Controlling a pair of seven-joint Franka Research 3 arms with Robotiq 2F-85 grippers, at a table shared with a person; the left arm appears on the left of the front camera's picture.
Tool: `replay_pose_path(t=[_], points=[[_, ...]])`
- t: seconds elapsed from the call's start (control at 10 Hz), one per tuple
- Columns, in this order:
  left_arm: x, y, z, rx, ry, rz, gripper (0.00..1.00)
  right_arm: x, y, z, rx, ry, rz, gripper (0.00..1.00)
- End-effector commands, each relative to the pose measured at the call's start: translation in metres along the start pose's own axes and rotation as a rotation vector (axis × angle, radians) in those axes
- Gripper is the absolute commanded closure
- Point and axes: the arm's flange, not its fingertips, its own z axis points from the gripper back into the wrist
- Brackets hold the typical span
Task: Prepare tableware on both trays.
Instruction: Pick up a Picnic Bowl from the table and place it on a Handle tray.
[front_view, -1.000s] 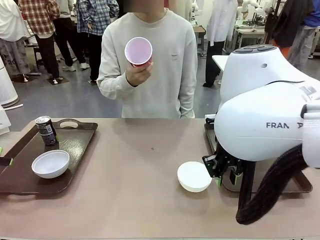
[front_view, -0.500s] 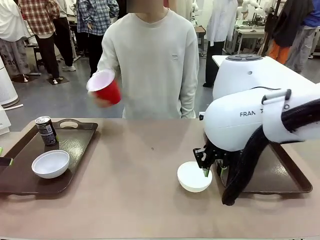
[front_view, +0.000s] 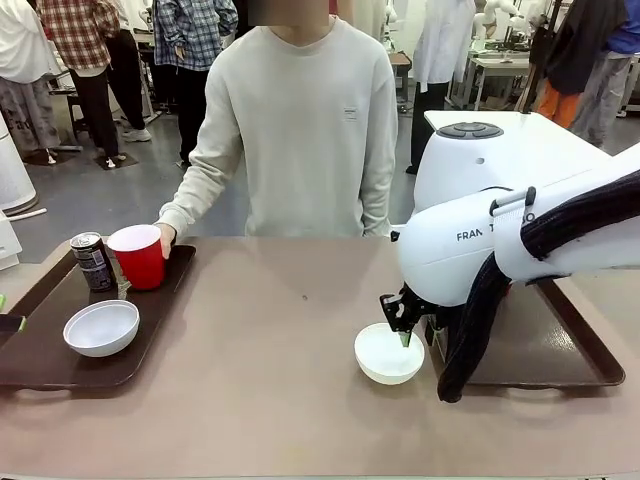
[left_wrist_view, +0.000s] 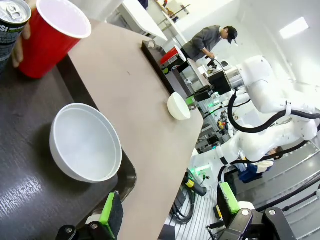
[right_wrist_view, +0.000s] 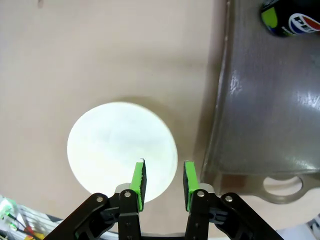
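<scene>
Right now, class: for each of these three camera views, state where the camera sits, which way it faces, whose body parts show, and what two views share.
Front view: between the arms, facing the person across the table; right arm over a white bowl.
Left wrist view: low over the left tray, looking across the table; two green pads show.
Right wrist view: straight down; right end effector straddles that bowl's rim.
Shared: the front and left wrist views both show the red cup and the left bowl.

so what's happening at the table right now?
The person's hand is setting a red cup on the left tray, beside a can and a white bowl. The right gripper is open, straddling the rim of the second bowl, which sits on the table next to the right tray.
</scene>
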Motion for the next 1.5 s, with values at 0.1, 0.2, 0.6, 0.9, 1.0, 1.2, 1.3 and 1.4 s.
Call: replay_pose_path(t=[0.1, 0.2, 0.6, 0.9, 1.0, 1.2, 1.3, 1.4], points=[[-0.001, -0.002, 0.001, -0.011, -0.012, -0.010, 0.00, 0.013, 0.003, -0.009, -0.038, -0.020, -0.042, 0.58], [-0.001, -0.002, 0.001, -0.011, -0.012, -0.010, 0.00, 0.016, 0.001, -0.012, -0.029, -0.011, -0.045, 0.58], [-0.001, -0.002, 0.001, -0.011, -0.012, -0.010, 0.00, 0.026, -0.006, -0.028, -0.010, 0.027, -0.072, 0.58], [-0.001, -0.002, 0.001, -0.011, -0.012, -0.010, 0.00, 0.028, -0.010, -0.034, -0.003, 0.046, -0.062, 1.00], [-0.001, -0.002, 0.001, -0.011, -0.012, -0.010, 0.00, 0.027, -0.011, -0.028, 0.007, 0.040, -0.064, 1.00], [-0.001, -0.002, 0.001, -0.011, -0.012, -0.010, 0.00, 0.024, -0.015, -0.017, 0.024, 0.025, -0.060, 1.00], [-0.001, -0.002, 0.001, -0.011, -0.012, -0.010, 0.00, 0.020, -0.017, -0.009, 0.035, 0.011, -0.058, 1.00], [-0.001, -0.002, 0.001, -0.011, -0.012, -0.010, 0.00, 0.007, -0.021, 0.009, 0.039, 0.007, -0.027, 1.00]])
